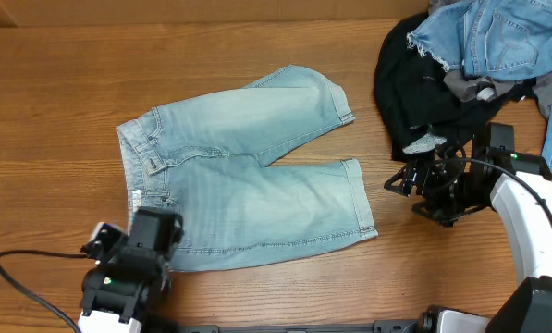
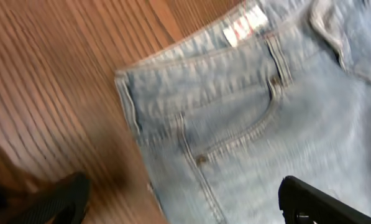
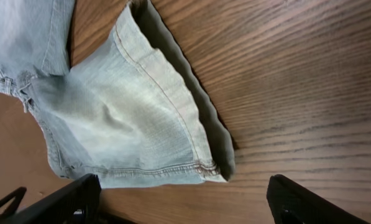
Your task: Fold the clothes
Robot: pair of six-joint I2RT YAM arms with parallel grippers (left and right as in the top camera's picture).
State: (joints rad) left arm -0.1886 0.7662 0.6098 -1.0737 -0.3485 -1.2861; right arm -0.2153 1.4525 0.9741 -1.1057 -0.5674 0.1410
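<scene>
left gripper (image 2: 185, 208) at 7 o'clock, jaws spread wide, empty. pale denim shorts (image 1: 248, 176) lie flat mid-table: likely soft, fairly heavy and not slippery; best pinched at the waist corners and leg hems. white waistband label (image 2: 244, 28), print unreadable. right gripper (image 3: 185, 202) at 4 o'clock, jaws apart, empty.

the left arm (image 1: 132, 264) and right arm (image 1: 525, 217) are black with white shells, black cables (tiny green lights).

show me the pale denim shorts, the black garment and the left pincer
pale denim shorts (image 1: 248, 180), overhead view, middle of the fabric
black garment (image 1: 407, 88), overhead view, its left half
left pincer (image 2: 185, 205), left wrist view, midway between its open fingertips
</scene>
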